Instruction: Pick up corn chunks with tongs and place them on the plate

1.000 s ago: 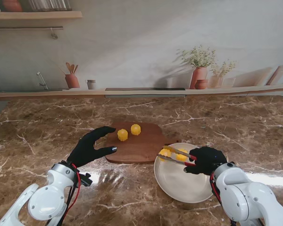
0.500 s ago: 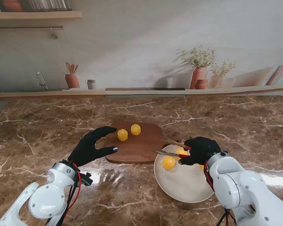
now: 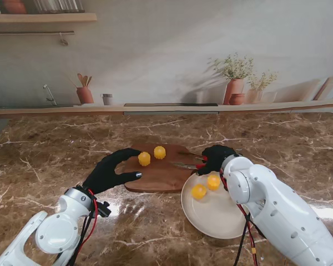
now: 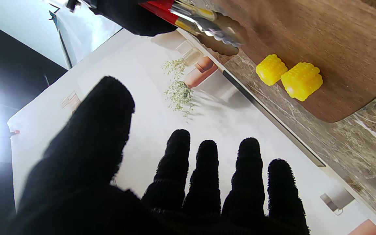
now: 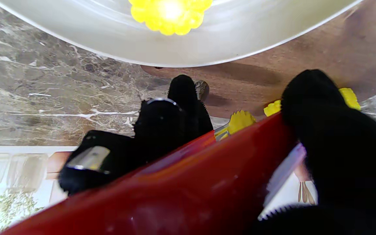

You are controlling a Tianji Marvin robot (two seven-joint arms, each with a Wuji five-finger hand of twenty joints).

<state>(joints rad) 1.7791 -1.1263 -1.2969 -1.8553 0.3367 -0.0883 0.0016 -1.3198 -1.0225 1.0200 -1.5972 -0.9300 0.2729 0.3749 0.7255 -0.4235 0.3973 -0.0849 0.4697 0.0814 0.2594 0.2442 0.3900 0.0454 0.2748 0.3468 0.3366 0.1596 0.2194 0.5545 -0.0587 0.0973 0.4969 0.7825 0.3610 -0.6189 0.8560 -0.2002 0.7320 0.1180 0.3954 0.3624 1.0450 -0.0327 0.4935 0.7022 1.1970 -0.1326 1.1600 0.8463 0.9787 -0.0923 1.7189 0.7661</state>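
right hand (image 3: 213, 157) gripping tongs (image 3: 187, 162), over board (image 3: 161, 174)

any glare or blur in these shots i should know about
Right wrist view: the corn chunk on the plate is blown out at its centre, and the red tongs fill the foreground out of focus. Left wrist view: a bright lamp flares at the frame edge. Stand view: sharp, with a glossy reflection on the marble table.

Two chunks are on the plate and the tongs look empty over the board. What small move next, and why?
Probably ease the right hand left so the open tongs straddle the nearer corn chunk. Their tips hang over the cutting board just short of it, holding nothing, while another chunk waits beside it and the left hand hovers open by the board's edge.
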